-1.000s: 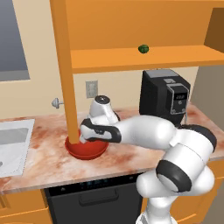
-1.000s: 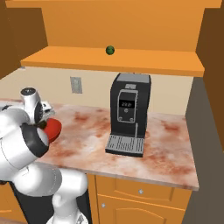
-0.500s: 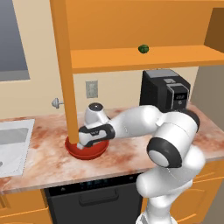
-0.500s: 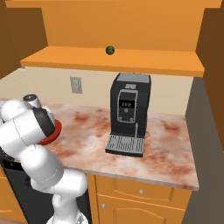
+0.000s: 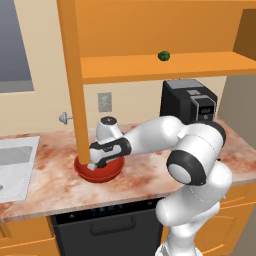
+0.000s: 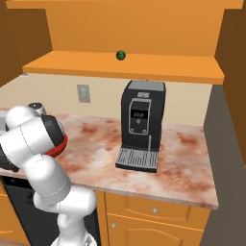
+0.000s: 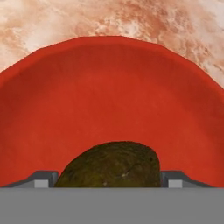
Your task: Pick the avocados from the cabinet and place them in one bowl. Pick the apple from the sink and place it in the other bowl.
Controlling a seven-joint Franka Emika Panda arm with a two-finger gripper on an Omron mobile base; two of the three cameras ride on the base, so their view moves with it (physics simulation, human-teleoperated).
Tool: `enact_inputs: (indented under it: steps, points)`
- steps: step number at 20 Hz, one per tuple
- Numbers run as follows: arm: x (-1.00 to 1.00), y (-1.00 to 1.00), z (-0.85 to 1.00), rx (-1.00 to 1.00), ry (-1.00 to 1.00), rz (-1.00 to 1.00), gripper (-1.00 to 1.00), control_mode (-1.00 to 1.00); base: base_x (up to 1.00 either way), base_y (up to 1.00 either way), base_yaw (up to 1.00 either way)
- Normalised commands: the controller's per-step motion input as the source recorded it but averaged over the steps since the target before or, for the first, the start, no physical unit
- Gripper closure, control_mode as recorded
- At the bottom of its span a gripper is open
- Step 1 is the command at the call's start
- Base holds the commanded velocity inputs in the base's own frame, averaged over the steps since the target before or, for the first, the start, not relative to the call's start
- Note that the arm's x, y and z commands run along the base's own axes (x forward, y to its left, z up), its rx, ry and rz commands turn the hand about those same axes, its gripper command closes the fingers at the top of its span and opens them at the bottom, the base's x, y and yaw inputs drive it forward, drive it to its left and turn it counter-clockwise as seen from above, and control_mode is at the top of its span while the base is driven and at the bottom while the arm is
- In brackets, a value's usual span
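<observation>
The red bowl (image 5: 107,172) stands on the counter beside the cabinet's tall orange door panel (image 5: 75,75); its rim (image 6: 61,144) peeks out behind my arm in the right base view. My gripper (image 5: 96,161) points down into it. In the hand view the olive-brown avocado (image 7: 109,164) sits between the fingertips (image 7: 43,178), low over the red bowl's (image 7: 109,87) inside, and the gripper (image 7: 109,180) is shut on it. The darker green avocado (image 5: 163,55) (image 6: 121,55) lies on the cabinet shelf (image 5: 200,65). The apple and the other bowl are out of view.
A black coffee machine (image 5: 192,102) (image 6: 141,125) stands on the counter under the shelf, right of the bowl. The light grey sink (image 5: 15,165) lies at the counter's left end. A wall outlet (image 5: 104,101) is behind the bowl.
My hand has moved left and down into the red bowl with the avocado, and the elbow has swung up and forward.
</observation>
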Motion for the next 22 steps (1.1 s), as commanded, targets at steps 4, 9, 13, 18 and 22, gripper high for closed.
enact_inputs:
  steps: [4,9,13,18,22]
  points:
    - [0.0,0.0,0.0,0.0,0.0,0.0,-1.0,-1.0,0.0,0.0,0.0]
    - [-0.09,-0.07,0.05,0.07,-0.03,-0.02,-1.0,-1.0,0.0,0.0,0.0]
    - [-0.21,-0.15,0.27,0.14,-0.1,-0.03,-1.0,-1.0,0.0,0.0,0.0]
    - [-0.19,-0.37,0.39,0.12,-0.15,-0.11,-1.0,-1.0,0.0,0.0,0.0]
    - [-0.14,-0.31,0.5,0.03,-0.13,-0.21,-1.0,-1.0,0.0,0.0,0.0]
